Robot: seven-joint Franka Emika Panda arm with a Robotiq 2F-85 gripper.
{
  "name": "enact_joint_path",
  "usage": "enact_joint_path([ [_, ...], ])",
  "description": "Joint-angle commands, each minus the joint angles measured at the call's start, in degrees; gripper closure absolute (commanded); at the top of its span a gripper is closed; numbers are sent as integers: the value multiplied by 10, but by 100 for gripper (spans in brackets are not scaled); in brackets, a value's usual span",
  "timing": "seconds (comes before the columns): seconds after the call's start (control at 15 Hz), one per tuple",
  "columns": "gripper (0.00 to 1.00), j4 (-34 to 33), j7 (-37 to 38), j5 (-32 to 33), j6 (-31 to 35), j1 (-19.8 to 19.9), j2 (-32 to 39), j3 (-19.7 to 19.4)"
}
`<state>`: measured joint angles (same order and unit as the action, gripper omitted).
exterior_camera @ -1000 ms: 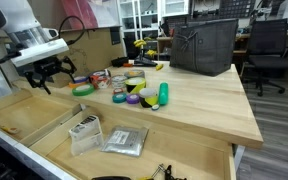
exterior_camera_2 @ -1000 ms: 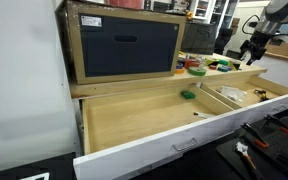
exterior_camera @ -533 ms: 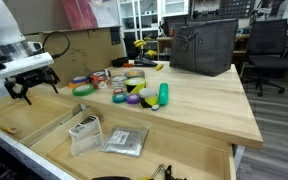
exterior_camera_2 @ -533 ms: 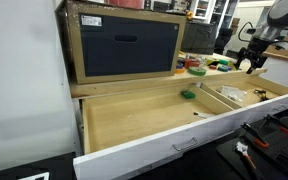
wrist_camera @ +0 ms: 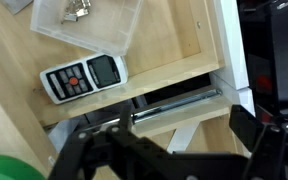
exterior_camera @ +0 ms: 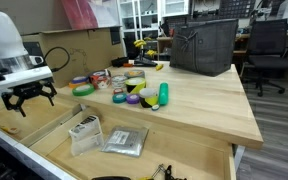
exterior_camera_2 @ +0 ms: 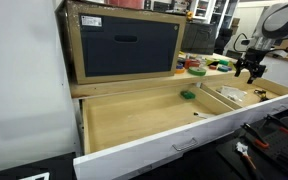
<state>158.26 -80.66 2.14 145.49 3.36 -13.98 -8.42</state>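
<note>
1. The end effector point(exterior_camera: 31, 97) hangs at the far left, above the open drawer point(exterior_camera: 24, 125). Its fingers are spread wide and point down. It holds nothing and touches nothing, and is not yet lined up for a straight drop into the drawer.
2. A white handheld device point(wrist_camera: 84, 77) with a screen and keypad lies flat on the drawer's floor near one wall. It is the thing nearest the fingers in the wrist view.
3. A clear plastic box point(exterior_camera: 84, 133) sits inside the drawer, with a flat packet point(exterior_camera: 124, 140) beside it. Both were probably stowed there for tidiness.
4. A cluster of tape rolls point(exterior_camera: 83, 89) and a green bottle point(exterior_camera: 163, 95) rest on the tabletop point(exterior_camera: 204, 105) behind the drawer.
5. A black basket point(exterior_camera: 204, 45) stands farther behind the drawer.
</note>
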Motion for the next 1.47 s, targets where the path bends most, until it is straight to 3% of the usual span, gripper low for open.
enact_joint_path([
  [0.0, 0, -14, 57, 38, 5, 7, 64, 8],
  [0.33, 0, -42, 120, 64, 18, 20, 152, 3],
  [0.93, 0, -152, 176, 63, 30, 67, 296, -5],
  [1.4, 0, -174, 167, 55, 19, 109, 312, 2],
])
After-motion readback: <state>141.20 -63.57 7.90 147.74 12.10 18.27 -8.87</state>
